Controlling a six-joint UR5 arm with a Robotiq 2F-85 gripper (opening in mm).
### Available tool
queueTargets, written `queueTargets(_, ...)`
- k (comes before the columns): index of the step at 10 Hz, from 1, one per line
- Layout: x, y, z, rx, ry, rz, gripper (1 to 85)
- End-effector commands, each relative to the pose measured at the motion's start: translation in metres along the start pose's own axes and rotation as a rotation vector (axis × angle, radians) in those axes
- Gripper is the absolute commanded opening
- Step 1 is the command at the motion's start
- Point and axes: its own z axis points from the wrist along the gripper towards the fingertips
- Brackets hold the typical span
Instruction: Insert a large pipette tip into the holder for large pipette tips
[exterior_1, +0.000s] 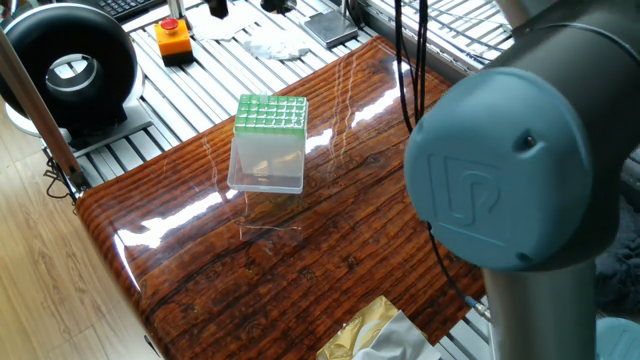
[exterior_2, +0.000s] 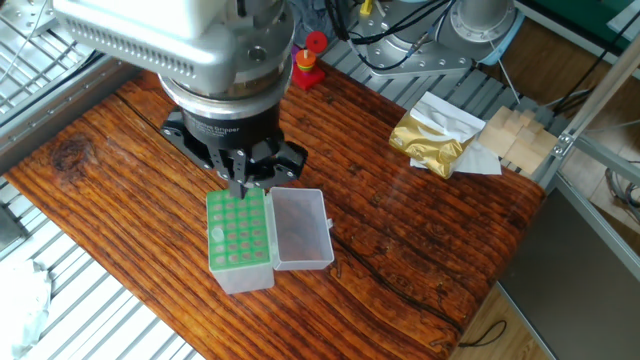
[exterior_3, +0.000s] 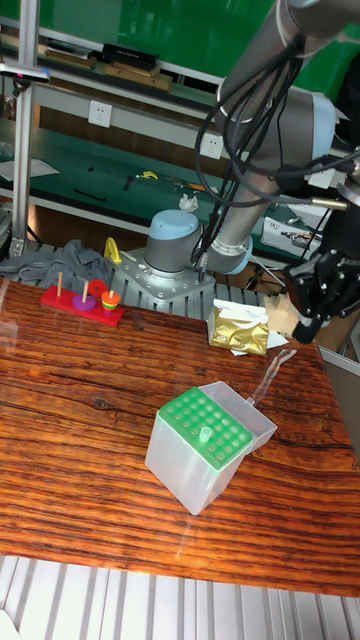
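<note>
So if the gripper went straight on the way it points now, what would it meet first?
Probably the green rack of the holder; depth is unclear.

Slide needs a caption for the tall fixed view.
Two-finger gripper holds slim translucent pipette tip near clear green-topped tip box.

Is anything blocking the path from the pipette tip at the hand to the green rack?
Nothing visible. The clear lid lies open beside the green rack, and only one hole is taken, by a seated tip. The hand holds the pipette tip.
</note>
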Motion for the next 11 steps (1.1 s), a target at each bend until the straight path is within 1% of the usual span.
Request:
queueTargets(1, -0.017, 0.012, 0.008, -0.029, -0.047, -0.017, 1.0)
queueTargets(2, -0.018, 0.016, 0.006, -0.035, -0.040, -0.028, 1.0)
queueTargets(3, -0.016, 0.015, 0.003, -0.024, -0.033, -0.021, 1.0)
queueTargets(4, -0.015, 0.024, -0.002, -0.053, -0.025, 0.008, 1.0)
queueTargets(5, -0.016, 0.027, -0.004, -0.057, -0.027, 0.013, 1.0)
queueTargets(7, -0.021, 0.028, -0.005, -0.060, -0.047, 0.011, 1.0)
queueTargets(8, -0.022, 0.033, -0.009, -0.083, -0.057, 0.020, 1.0)
queueTargets(9, -0.020, 0.032, -0.011, -0.080, -0.058, 0.023, 1.0)
queueTargets(11, -0.023, 0.038, -0.011, -0.103, -0.066, 0.034, 1.0)
